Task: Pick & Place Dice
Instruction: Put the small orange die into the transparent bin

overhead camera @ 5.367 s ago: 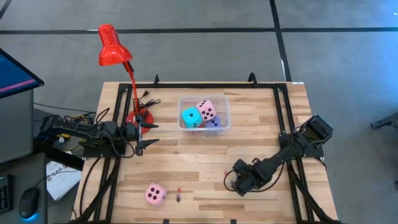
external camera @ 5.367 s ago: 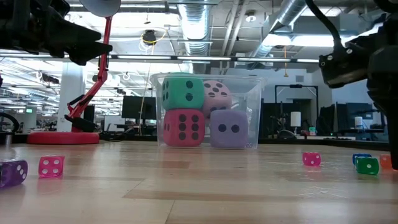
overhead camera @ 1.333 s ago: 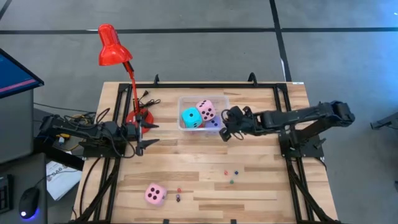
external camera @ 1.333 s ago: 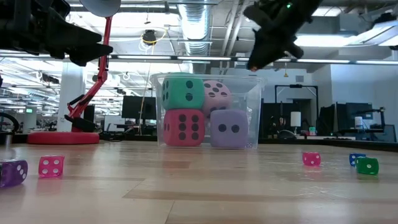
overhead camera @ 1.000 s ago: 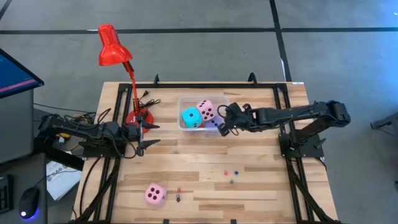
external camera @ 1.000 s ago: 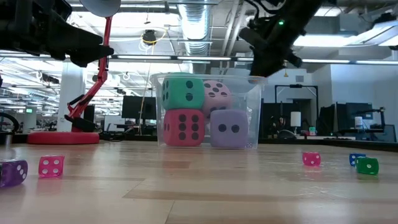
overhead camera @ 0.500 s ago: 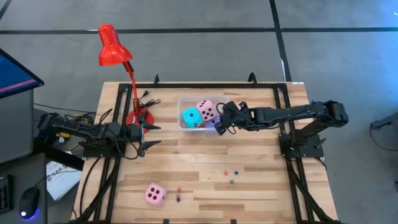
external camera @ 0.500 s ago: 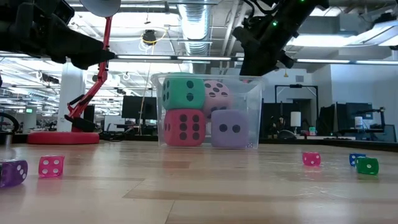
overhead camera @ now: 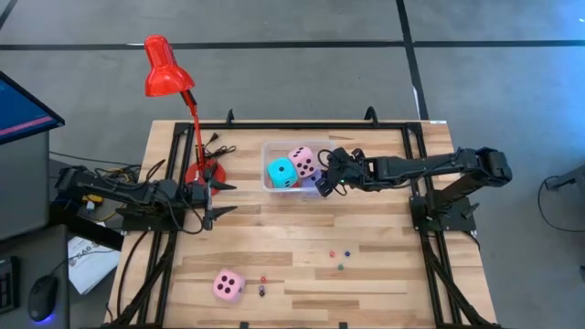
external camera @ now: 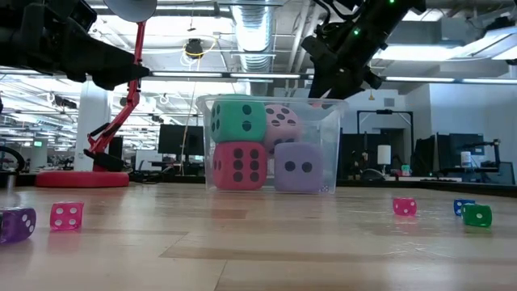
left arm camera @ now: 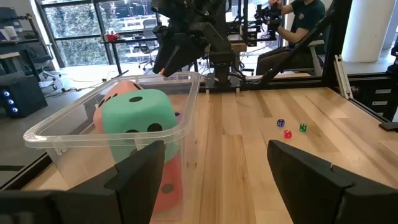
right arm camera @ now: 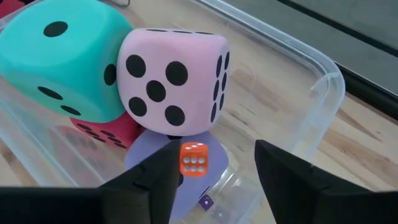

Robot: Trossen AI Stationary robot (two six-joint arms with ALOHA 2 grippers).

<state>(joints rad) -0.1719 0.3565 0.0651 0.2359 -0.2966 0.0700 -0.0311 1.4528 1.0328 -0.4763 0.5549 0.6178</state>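
Big dice (overhead camera: 303,163) — five; small dice (overhead camera: 340,259) — several.

Wooden slatted table (overhead camera: 274,247) occupying the centre of the high view, on a black metal frame. Red desk lamp (overhead camera: 164,66) at upper left, its round base (overhead camera: 203,172) resting on the table's left portion. Clear plastic bin (overhead camera: 328,151) at upper centre of the table. Small dice: three scattered at lower centre right (overhead camera: 340,259), two more at lower centre (overhead camera: 263,286); in the low view, a pink one (external camera: 66,215) and a purple one (external camera: 16,224) at lower left. Monitor (overhead camera: 23,108) at the left edge; computer mouse (overhead camera: 41,299) at lower left. A seated person (left arm camera: 298,25) appears at upper right of the left wrist view.
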